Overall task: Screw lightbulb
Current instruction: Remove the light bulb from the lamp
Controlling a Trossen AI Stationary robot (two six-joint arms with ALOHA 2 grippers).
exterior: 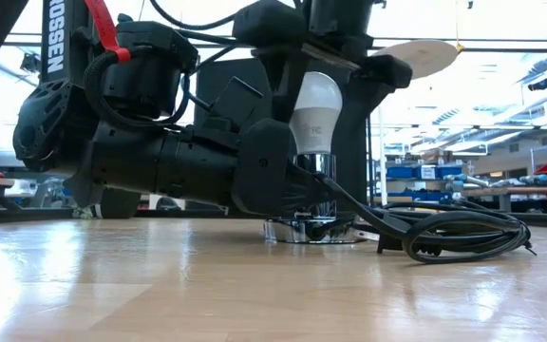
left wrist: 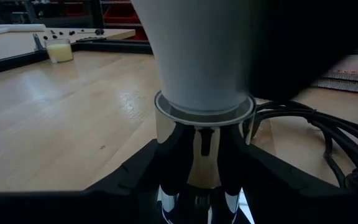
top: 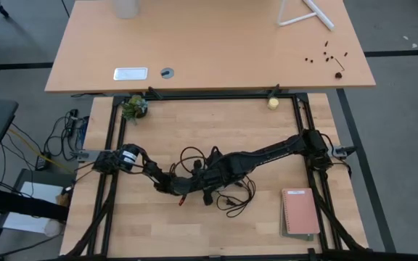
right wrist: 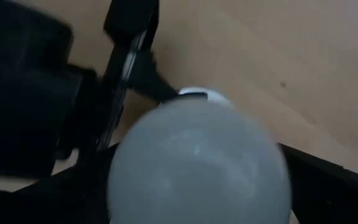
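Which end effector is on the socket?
The left end effector: its fingers grip the chrome socket under the bulb. The right end effector is over the bulb's head instead.

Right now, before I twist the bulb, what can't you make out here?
Lightbulb threads: in the low view the left gripper at the socket covers them; in the left wrist view they sit inside it.
Lightbulb, high view: hidden under the right gripper above it.
Socket base, right wrist view: the bulb's head blocks it.
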